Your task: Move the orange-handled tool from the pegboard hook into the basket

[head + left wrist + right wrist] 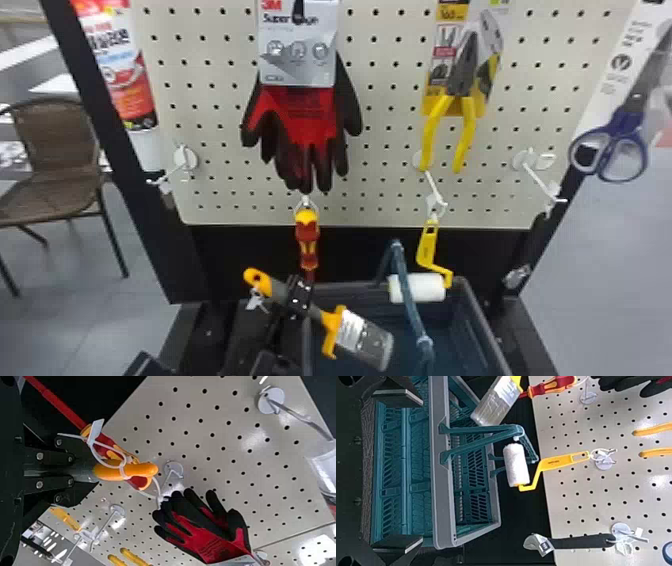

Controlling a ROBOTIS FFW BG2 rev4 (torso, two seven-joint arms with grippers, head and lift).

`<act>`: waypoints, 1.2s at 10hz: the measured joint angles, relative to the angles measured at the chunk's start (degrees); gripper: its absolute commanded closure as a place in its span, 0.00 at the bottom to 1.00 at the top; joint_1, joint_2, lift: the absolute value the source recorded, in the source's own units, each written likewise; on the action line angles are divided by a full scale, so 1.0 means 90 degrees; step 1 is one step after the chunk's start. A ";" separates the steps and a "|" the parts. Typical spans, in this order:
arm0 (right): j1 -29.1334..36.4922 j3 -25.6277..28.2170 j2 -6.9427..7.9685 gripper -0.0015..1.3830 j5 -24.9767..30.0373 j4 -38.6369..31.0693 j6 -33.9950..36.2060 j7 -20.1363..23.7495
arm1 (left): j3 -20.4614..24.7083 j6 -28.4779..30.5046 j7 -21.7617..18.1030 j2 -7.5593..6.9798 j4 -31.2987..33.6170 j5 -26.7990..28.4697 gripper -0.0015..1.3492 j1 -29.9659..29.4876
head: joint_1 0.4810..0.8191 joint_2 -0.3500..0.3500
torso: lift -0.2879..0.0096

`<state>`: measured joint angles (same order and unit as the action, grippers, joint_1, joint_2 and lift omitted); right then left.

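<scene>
In my head view, a brown chair (50, 165) stands on the floor, well to the left of the left claw. A red-and-white cylinder (120, 70) is up and left of it, with a bare white hook (172, 170) below the cylinder.

Left claw (300, 296): fingers closed on the grey mid-section of the orange-handled tool (262, 282), with only the handle's thickness between them. The tool is tilted; its orange end lies left of the claw and its brush end points down and right, above the basket (475, 325).

Directly behind the claw hangs a red-and-yellow screwdriver (307, 240); above that, red-and-black gloves (305, 120). The basket sits to the claw's right, its handle (410, 295) raised. Farther right hang a yellow-handled roller (417, 288), yellow pliers (465, 90) above it, a wrench (581, 541) and blue scissors (620, 140).

Right claw (420, 470): fingers wide apart, empty, per my right wrist view.
</scene>
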<state>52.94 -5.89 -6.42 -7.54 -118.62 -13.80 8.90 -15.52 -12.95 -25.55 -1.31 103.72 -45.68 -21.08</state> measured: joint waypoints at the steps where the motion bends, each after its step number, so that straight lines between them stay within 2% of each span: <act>1: 0.0001 0.0000 0.0000 0.07 -0.0004 0.0000 0.0005 0.0006 | -0.0103 -0.0038 0.0011 -0.0001 -0.0134 -0.0059 0.89 0.0063 | 0.20 0.50 | 0.63; 6: 0.0014 0.0000 0.0000 0.07 -0.0042 0.0014 0.0028 0.0041 | -0.0588 -0.0363 0.0250 0.0002 -0.0601 -0.0317 0.89 0.0238 | 0.20 0.50 | 0.63; 10: 0.0008 0.0000 0.0000 0.07 -0.0056 0.0016 0.0041 0.0056 | -0.0779 -0.0369 0.0258 0.0004 -0.0925 -0.0322 0.87 0.0373 | 0.20 0.50 | 0.63; 11: 0.0002 0.0000 0.0000 0.07 -0.0060 0.0020 0.0046 0.0064 | -0.0814 -0.0331 0.0244 -0.0005 -0.0994 -0.0317 0.79 0.0421 | 0.20 0.50 | 0.63; 12: 0.0000 0.0000 0.0000 0.07 -0.0066 0.0028 0.0049 0.0065 | -0.0839 -0.0254 0.0235 -0.0033 -0.1012 -0.0329 0.60 0.0446 | 0.20 0.50 | 0.63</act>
<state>52.95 -5.89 -6.42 -8.14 -118.37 -13.36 9.49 -23.07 -15.24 -23.44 -1.61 94.61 -48.64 -17.06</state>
